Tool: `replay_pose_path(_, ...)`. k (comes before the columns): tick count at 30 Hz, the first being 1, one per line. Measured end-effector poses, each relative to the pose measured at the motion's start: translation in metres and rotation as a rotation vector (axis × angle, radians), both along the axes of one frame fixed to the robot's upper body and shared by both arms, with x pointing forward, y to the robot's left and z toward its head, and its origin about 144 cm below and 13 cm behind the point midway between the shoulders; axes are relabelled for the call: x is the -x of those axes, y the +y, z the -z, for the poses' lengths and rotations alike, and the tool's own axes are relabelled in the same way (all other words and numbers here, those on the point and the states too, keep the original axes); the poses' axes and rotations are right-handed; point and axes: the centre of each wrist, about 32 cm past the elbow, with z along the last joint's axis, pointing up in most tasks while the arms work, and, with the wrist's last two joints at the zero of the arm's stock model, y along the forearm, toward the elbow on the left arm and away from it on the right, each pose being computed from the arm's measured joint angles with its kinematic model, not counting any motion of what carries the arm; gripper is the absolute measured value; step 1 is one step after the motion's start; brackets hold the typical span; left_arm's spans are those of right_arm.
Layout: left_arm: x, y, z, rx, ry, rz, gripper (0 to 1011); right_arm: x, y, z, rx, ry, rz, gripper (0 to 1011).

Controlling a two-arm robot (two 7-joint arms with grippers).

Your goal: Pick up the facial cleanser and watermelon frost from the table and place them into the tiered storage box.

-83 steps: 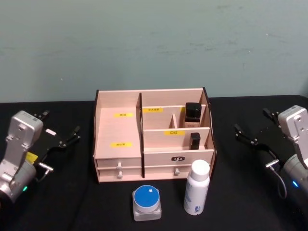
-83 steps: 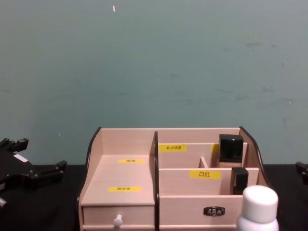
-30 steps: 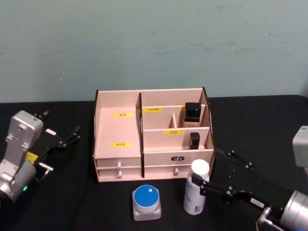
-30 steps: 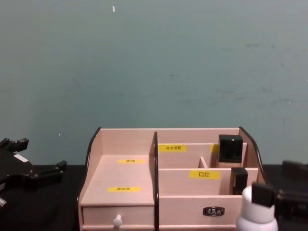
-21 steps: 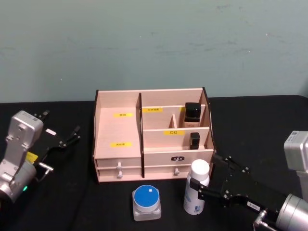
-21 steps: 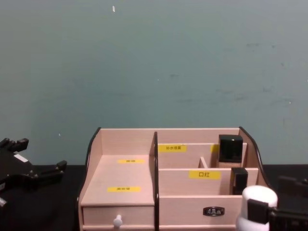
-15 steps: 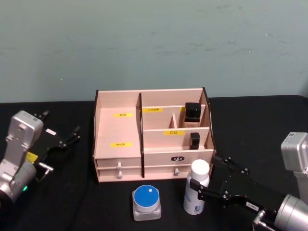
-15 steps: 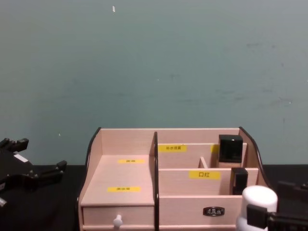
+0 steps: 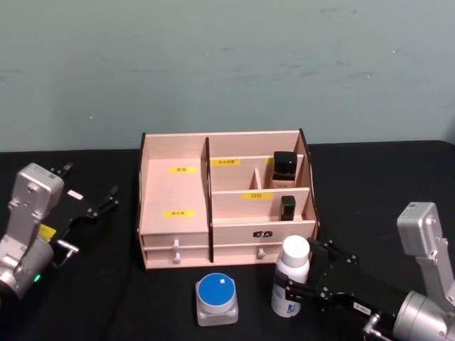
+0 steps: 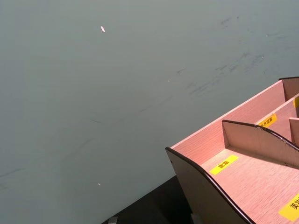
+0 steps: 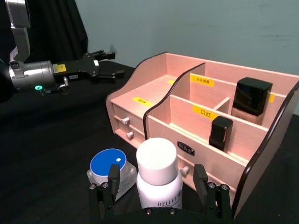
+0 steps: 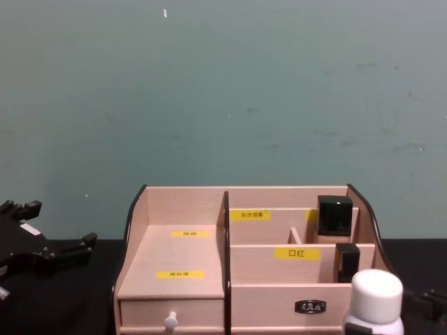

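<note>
Since a moment ago the right tool [image 9: 301,273] has slid further in toward the robot's left and now brackets the bottle [image 9: 290,283]. Its fingers [image 11: 113,176] are spread wide, one on each side of the bottle's body. The right wrist view shows a gap on both sides, so nothing is gripped yet.

The bottle stands upright on the black surface [image 9: 370,185], just in front of the right drawer of the storage box [image 9: 174,192], with the blue-lidded jar [image 9: 217,298] close by on its left.

The bottle looks like smooth, stiff plastic, probably light to middling in weight. It is tall for its base, so a sideways nudge could tip it. The best hold is likely square across the round body, below the white cap, with firm pressure because the wall may be slippery.

The left tool [image 9: 89,186] is parked on the left of the surface, fingers apart.
</note>
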Motion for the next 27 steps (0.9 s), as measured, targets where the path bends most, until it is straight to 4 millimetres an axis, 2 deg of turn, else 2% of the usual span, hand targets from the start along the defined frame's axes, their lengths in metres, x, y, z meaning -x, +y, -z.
replay_pose_path(27, 0.0, 0.0, 0.0, 0.0, 0.0, 0.0, 1010, -0.019, 0.01, 0.02, 0.023, 0.037, -0.031, 1002)
